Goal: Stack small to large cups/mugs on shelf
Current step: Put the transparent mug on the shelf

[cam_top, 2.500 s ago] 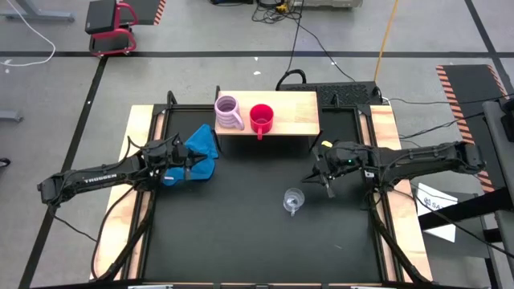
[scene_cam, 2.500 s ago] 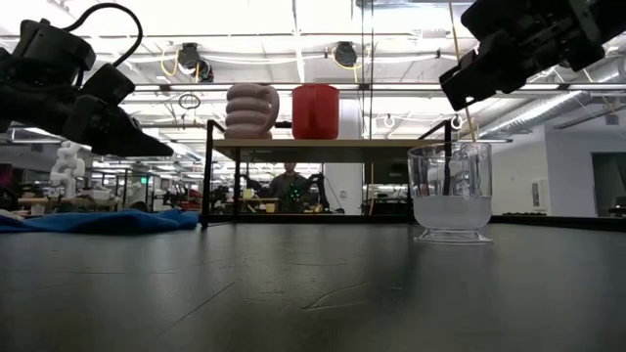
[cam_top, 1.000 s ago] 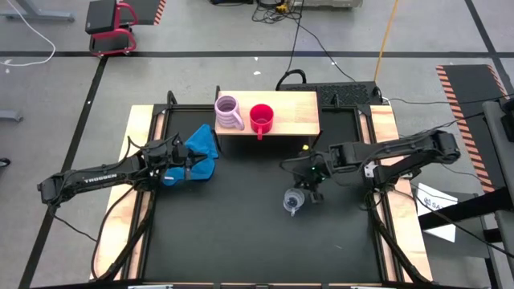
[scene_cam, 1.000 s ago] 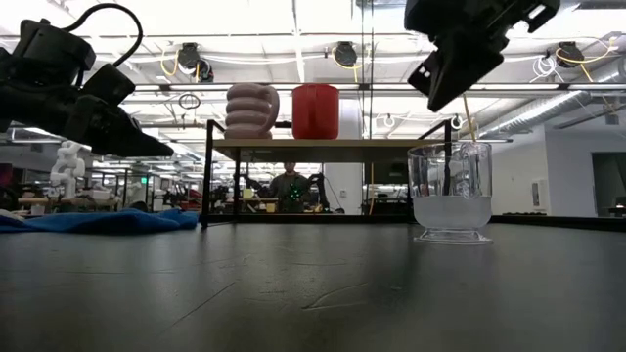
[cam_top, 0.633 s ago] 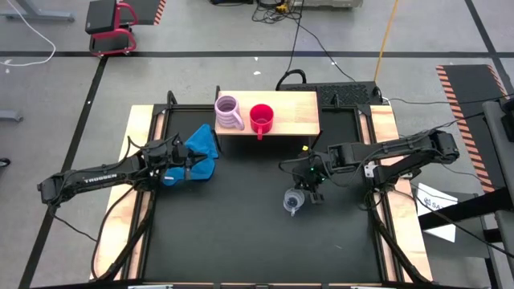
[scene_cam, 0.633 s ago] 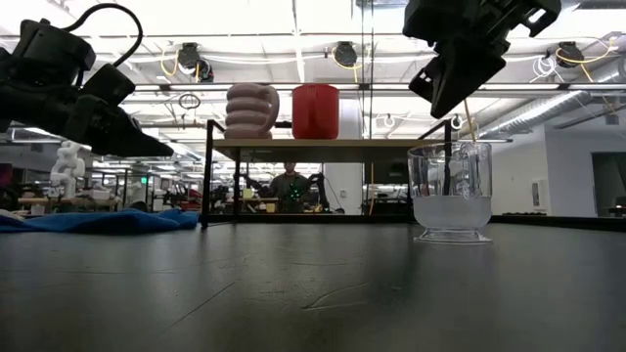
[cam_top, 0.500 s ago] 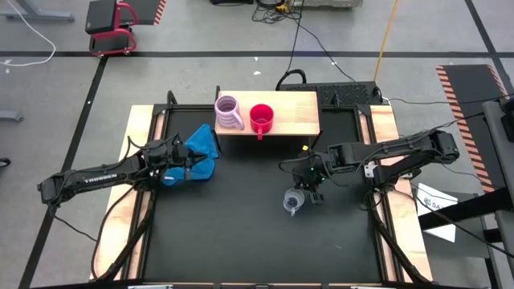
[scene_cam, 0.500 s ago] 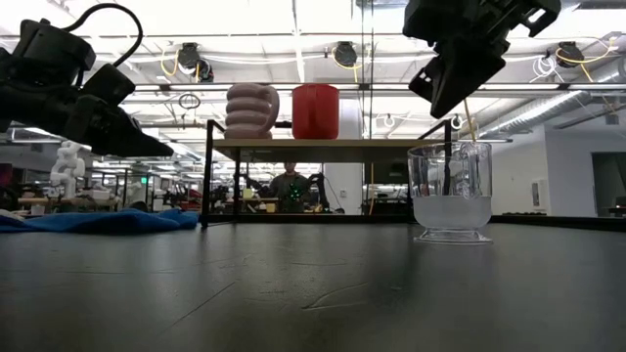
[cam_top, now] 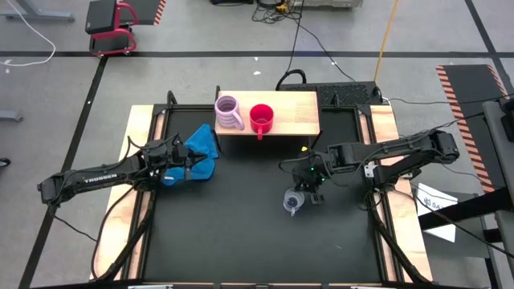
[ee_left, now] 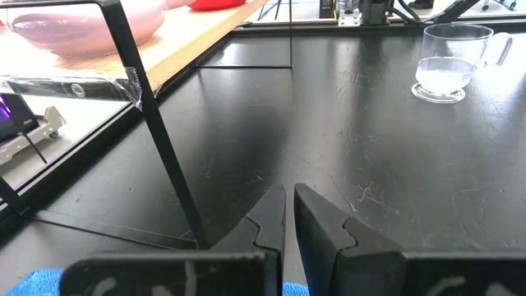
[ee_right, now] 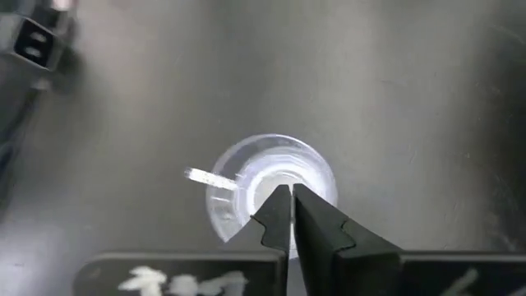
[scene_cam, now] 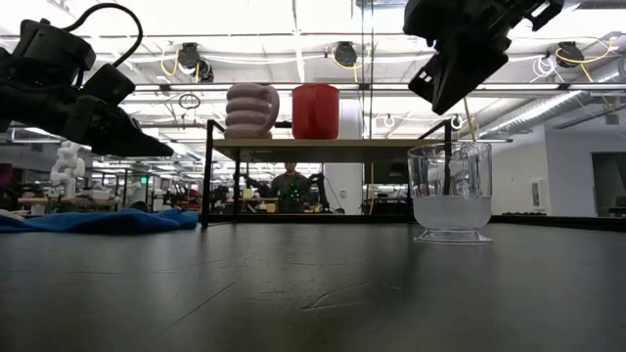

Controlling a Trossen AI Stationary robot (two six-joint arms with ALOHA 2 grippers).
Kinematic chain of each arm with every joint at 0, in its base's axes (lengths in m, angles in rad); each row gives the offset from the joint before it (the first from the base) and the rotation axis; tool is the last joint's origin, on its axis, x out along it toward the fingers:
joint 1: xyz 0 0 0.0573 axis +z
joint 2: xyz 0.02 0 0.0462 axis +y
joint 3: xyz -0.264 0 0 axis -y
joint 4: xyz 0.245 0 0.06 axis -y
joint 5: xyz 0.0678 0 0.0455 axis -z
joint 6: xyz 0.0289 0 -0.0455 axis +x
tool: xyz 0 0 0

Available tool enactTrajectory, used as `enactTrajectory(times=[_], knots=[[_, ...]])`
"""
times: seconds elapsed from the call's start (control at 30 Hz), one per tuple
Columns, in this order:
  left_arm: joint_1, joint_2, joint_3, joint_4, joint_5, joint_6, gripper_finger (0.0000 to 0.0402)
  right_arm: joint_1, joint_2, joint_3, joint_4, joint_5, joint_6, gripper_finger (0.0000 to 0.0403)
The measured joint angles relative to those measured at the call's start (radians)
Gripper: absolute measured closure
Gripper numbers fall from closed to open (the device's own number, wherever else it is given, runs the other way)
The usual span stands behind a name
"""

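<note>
Since the earlier frames, the right gripper has swung from mid-right to hover over the clear glass cup, low centre of the high view, fingers pressed together. Rigid, slick and breakable, the cup probably wants a rim-wall pinch. Ribbed lilac mug and red mug stand on the shelf. Left gripper, closed, waits mid-left by a blue cloth.

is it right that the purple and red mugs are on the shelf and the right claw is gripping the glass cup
Not quite. The right claw hangs shut above the glass cup, not gripping it; the low view shows the gap. The purple mug and red mug are on the shelf.
</note>
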Motion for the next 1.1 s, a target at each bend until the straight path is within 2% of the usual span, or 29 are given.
enactTrajectory(times=[0.6, 1.1], knots=[[0.000, 0.000, 0.000, 0.000, 0.000, -0.003, 0.0371, 0.000, 0.000, 0.000, 0.003, -0.011, 0.061, 0.0275], [0.000, 0.000, 0.000, 0.000, 0.000, -0.010, 0.0371, -0.002, 0.000, -0.064, 0.051, 0.041, 0.070, 0.0266]])
